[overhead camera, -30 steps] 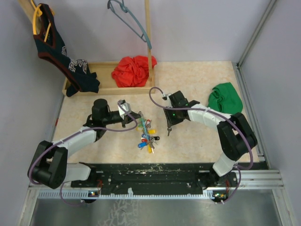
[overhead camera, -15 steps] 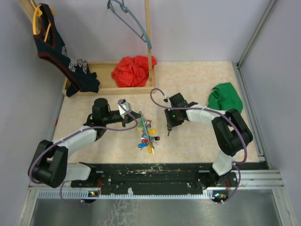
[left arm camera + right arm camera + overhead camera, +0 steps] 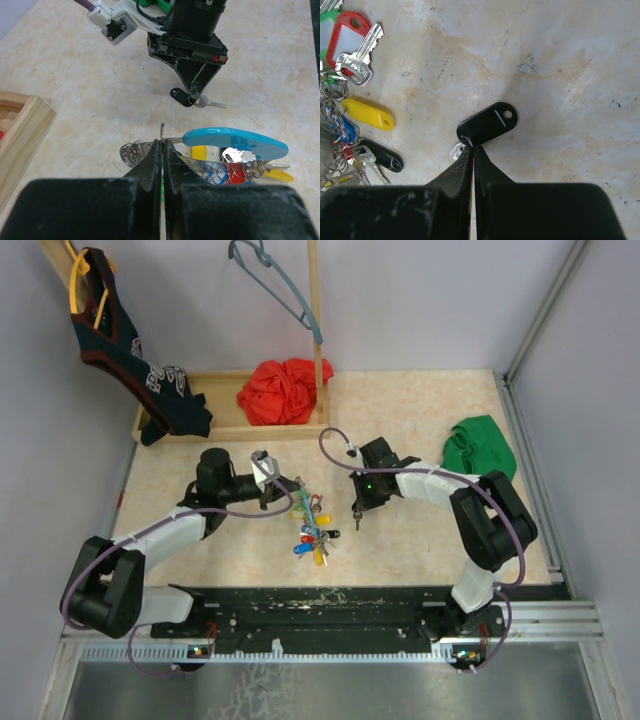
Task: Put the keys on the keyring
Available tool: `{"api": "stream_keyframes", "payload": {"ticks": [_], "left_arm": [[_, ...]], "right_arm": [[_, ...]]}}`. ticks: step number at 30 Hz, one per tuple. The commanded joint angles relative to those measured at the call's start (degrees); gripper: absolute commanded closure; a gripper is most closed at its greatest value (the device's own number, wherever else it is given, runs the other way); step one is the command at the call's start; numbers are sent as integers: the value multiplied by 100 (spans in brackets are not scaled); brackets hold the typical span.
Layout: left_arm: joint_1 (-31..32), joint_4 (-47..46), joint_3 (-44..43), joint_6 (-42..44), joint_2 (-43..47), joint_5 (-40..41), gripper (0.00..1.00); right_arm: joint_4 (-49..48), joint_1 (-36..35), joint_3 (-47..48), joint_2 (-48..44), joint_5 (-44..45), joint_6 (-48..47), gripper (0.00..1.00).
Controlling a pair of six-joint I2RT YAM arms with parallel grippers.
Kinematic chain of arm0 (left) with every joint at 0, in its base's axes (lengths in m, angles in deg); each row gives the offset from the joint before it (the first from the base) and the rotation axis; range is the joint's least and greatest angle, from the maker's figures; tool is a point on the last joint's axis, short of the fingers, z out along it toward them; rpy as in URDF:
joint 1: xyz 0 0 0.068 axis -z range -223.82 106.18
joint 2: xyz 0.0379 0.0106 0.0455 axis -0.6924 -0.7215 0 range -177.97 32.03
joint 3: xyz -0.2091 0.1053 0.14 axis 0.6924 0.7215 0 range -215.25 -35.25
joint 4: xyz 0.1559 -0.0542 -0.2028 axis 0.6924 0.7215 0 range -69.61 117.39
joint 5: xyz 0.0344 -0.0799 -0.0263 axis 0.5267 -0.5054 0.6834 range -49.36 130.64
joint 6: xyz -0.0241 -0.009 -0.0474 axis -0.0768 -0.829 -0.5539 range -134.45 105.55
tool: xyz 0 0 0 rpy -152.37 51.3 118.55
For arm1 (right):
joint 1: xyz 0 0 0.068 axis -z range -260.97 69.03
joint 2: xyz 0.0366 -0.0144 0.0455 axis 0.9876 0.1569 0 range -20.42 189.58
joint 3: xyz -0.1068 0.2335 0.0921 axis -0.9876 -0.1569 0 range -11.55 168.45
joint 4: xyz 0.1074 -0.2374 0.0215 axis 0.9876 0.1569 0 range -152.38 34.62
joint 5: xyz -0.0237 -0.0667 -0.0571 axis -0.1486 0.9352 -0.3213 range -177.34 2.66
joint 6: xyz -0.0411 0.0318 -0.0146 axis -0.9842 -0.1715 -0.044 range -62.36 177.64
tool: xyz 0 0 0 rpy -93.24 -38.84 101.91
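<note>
Tightly, right tool (image 3: pixel 471 150) pinches black-tagged key (image 3: pixel 487 122).

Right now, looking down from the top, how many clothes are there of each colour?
Red: 1, the red cloth
Green: 1, the green cloth
Dark navy: 1, the dark navy shirt hanging at the left
Total: 3

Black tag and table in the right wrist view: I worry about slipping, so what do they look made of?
Black tag: probably plastic, smooth and semi-gloss, with a soft highlight and moulded eyelet. Table: beige marbled laminate or stone-look, matte, scuffed; which one can't be told.
</note>
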Motion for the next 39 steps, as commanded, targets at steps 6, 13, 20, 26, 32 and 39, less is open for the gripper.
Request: {"api": "stream_keyframes", "payload": {"ticks": [6, 13, 20, 26, 32, 39], "left_arm": [[-6, 70, -192, 57, -15, -184, 100], [-8, 185, -259, 107, 16, -206, 100], [-6, 312, -381, 242, 130, -297, 100], [-12, 492, -594, 359, 281, -253, 100], [-7, 600, -773, 463, 255, -537, 100], [66, 844, -811, 877, 253, -684, 100]], "right_arm": [[-651, 54, -171, -590, -260, -599, 100], [-2611, 53, -1161, -1721, -862, -1560, 100], [-4636, 53, -1958, -2404, -1481, -1827, 100], [-6172, 53, -2307, -2544, -1624, -2234, 100], [-6895, 53, -2344, -2567, -2469, -2233, 100], [-6577, 36, -2403, -2744, -3359, -3567, 100]]}}
